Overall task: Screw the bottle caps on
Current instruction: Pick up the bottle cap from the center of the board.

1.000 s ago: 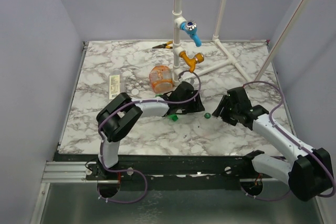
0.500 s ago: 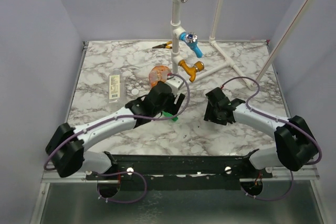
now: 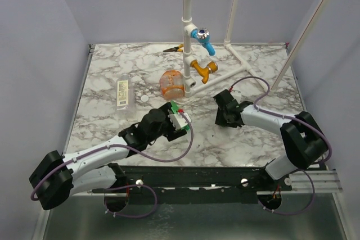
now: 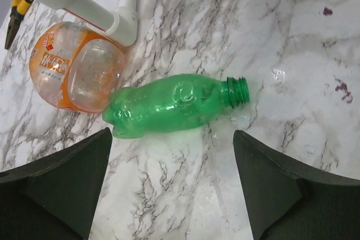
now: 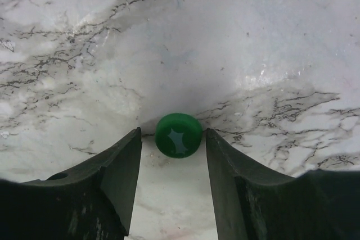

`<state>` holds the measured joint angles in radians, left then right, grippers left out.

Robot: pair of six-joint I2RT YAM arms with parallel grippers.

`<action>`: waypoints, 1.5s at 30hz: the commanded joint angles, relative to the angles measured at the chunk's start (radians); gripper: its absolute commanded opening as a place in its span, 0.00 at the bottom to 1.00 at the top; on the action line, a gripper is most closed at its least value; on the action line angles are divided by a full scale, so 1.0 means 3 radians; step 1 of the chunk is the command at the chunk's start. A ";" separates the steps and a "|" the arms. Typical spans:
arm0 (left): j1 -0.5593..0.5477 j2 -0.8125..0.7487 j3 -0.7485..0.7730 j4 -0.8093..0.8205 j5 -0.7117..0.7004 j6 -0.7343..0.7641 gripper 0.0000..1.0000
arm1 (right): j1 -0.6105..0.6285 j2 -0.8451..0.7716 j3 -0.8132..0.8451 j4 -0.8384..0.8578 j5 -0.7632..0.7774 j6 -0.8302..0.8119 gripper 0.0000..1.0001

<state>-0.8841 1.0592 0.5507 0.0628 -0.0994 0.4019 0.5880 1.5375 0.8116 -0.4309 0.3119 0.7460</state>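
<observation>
The slim green bottle (image 4: 174,102) lies on its side on the marble, its open neck pointing right and its base against the wide orange bottle (image 4: 73,66). My left gripper (image 4: 171,195) is open wide just short of the green bottle and holds nothing. The dark green cap (image 5: 178,135) sits on the table between the tips of my right gripper (image 5: 172,139); the jaws stand close on either side, with a small gap on the left. From above, the right gripper (image 3: 222,115) hides that cap. The clear labelled bottle (image 3: 122,93) and a white cap (image 3: 145,98) lie at the left.
A white pipe frame (image 3: 188,21) with a blue tap (image 3: 201,36) and an orange tap (image 3: 203,70) stands behind the orange bottle (image 3: 172,82). Yellow-handled pliers (image 3: 173,49) lie at the far edge. Walls close in the table on three sides.
My left gripper has opened, let go of the green bottle and drawn back toward the near left. My right gripper has moved left over the green cap, its jaws narrowing around it.
</observation>
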 commanded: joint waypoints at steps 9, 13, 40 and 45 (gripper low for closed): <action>-0.0006 -0.0117 -0.0349 0.0235 0.0452 0.1385 0.91 | 0.0028 0.0214 0.0057 0.0067 0.0128 -0.0058 0.42; -0.0033 -0.0026 -0.0358 0.0168 0.0553 0.1692 0.91 | 0.0029 0.0149 -0.0023 0.0078 0.0073 -0.0032 0.42; 0.0213 0.1542 0.0566 -0.0117 0.0790 0.2860 0.97 | 0.0029 -0.0212 -0.0322 0.0187 -0.0220 -0.0036 0.33; 0.0234 0.1646 0.0636 -0.0387 0.0842 0.2884 0.91 | 0.0029 -0.0293 -0.0357 0.0160 -0.0223 -0.0051 0.33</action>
<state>-0.8169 1.5295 0.7258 0.0578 0.0914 1.2263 0.5900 1.4746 0.7357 -0.3500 0.2703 0.7254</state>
